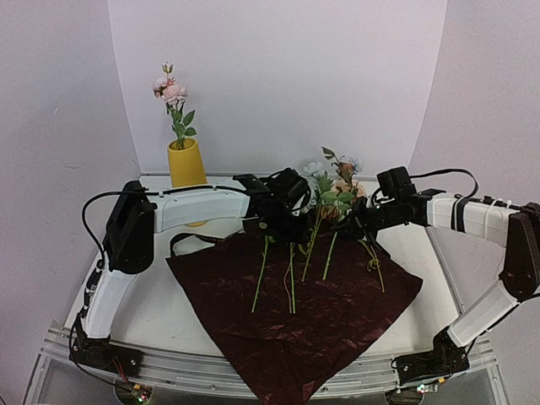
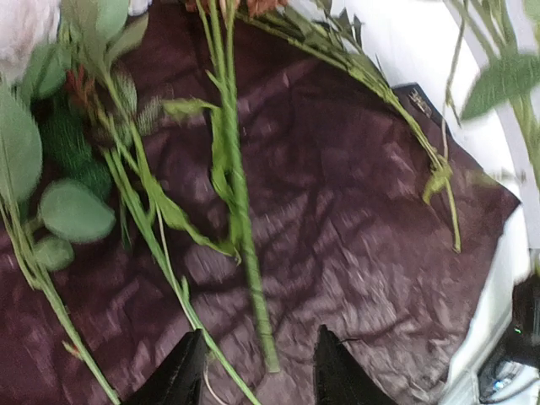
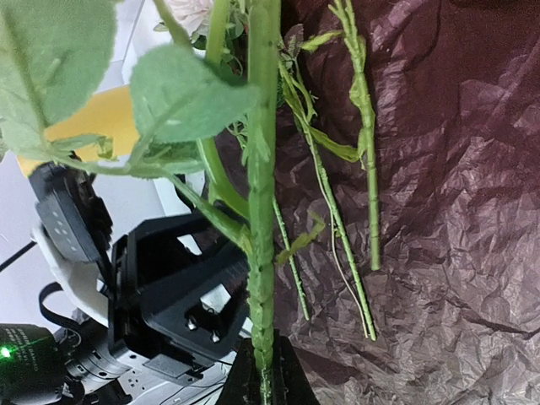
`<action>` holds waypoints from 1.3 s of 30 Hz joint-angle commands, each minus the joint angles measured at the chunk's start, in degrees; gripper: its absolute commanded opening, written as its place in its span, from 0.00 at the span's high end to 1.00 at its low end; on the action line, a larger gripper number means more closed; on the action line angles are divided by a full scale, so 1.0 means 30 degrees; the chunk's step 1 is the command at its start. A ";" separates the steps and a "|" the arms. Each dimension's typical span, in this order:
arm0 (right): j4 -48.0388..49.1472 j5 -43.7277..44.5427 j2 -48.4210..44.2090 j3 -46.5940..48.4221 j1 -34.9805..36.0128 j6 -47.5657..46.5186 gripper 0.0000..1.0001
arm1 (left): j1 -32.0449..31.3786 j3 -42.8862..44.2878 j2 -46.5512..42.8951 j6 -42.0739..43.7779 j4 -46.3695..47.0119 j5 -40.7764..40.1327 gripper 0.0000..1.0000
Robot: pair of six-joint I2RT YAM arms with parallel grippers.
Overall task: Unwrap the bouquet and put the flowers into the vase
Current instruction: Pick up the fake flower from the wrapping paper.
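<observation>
left hand [image 2: 260, 333]: half open, one black finger [image 2: 181, 375] on each side of the cut end of a thin green stem [image 2: 245, 245], not pinching it.
right hand [image 3: 263, 371]: closed tight on a thick green leafy rose stem [image 3: 260, 169].
loose flowers: long green-stemmed roses [image 1: 291, 270] lie side by side on the crinkled dark red paper sheet [image 1: 295, 337].
paper: spread on the white bench [image 1: 152, 312].
vase: the tall yellow cone-shaped vase [image 1: 186, 164] stands at the back left, with pink roses [image 1: 171, 90] in it.
</observation>
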 commanded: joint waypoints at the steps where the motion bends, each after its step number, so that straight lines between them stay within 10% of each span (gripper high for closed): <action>1: -0.0495 0.0140 -0.0766 -0.0169 -0.0141 -0.0571 1.00 | -0.0070 0.1409 0.0733 0.0619 0.0577 -0.1575 0.62; 27: 0.2372 -0.5791 -0.2668 0.2462 -0.0043 -0.9945 1.00 | 0.0382 -0.3635 -0.5927 -0.1212 0.1264 -0.2481 0.65; 39: 0.3481 -0.5212 -0.2464 0.0681 0.0399 -0.9206 1.00 | 0.0371 -0.8637 -1.0392 -0.3914 0.9372 0.3347 0.37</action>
